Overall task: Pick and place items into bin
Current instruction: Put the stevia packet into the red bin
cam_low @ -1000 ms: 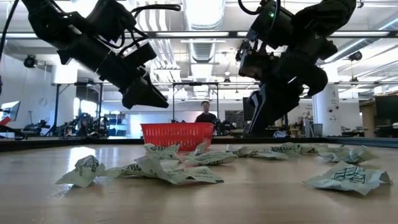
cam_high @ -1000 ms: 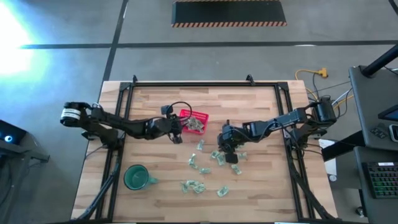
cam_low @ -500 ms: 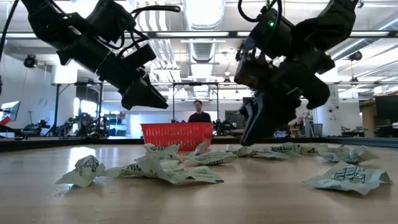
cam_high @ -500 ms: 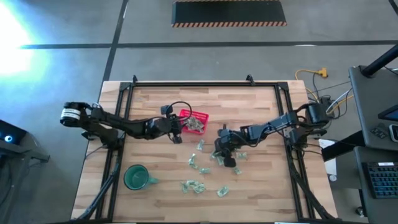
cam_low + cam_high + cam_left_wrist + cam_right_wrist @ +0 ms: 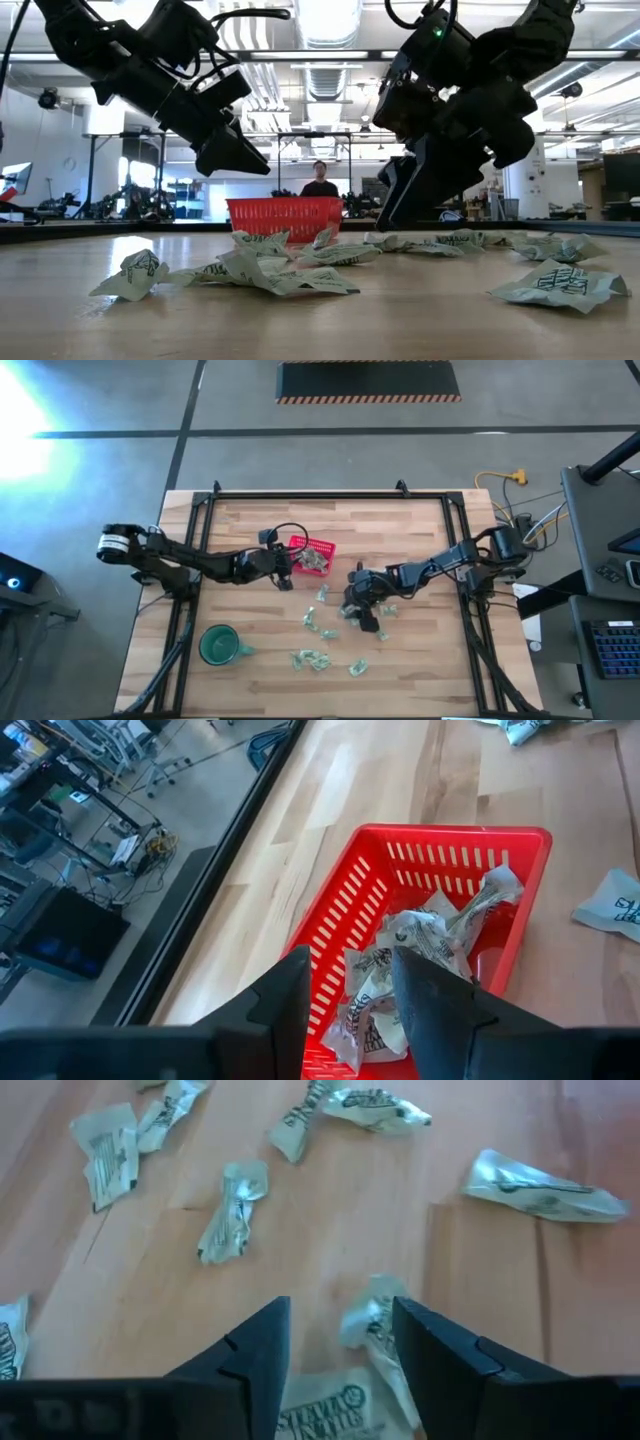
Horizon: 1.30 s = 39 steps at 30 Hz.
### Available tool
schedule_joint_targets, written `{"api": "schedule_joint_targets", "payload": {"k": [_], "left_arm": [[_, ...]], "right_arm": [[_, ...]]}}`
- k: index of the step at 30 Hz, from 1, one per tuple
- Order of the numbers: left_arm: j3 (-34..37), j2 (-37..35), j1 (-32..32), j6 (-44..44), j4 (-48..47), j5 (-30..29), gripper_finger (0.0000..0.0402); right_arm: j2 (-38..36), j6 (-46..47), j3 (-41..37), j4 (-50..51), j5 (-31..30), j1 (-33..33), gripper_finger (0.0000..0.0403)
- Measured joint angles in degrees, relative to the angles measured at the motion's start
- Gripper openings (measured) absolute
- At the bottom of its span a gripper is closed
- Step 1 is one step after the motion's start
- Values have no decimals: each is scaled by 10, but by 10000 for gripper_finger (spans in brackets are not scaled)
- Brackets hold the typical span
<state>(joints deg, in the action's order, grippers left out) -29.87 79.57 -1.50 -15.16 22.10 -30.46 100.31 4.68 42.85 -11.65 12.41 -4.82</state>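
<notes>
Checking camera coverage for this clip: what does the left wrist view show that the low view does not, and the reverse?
Only the left wrist view shows the crinkled packets lying inside the red basket, seen past the left end effector. Only the low view shows the right end effector down among the loose packets on the table, and a person behind. Both show the basket and the left end effector by it.

Red basket [image 5: 285, 217] behind crumpled wrappers [image 5: 290, 272] on the table [image 5: 400, 320]; both grippers hang above, a person [image 5: 320, 186] beyond.
</notes>
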Motion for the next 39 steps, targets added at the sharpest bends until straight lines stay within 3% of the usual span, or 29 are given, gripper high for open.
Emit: {"api": "schedule_joint_targets", "payload": {"k": [12,18,28,39], "left_arm": [[0,0,0,13,1,0,126],[0,0,0,13,1,0,126],[0,0,0,13,0,0,126],[0,0,0,-1,0,0,126]], "right_arm": [[35,-21,0,-24,-4,2,163],[34,-38,2,-23,-8,2,123],[33,-75,8,-23,-9,2,20],[27,-104,35,-22,-50,2,9]]}}
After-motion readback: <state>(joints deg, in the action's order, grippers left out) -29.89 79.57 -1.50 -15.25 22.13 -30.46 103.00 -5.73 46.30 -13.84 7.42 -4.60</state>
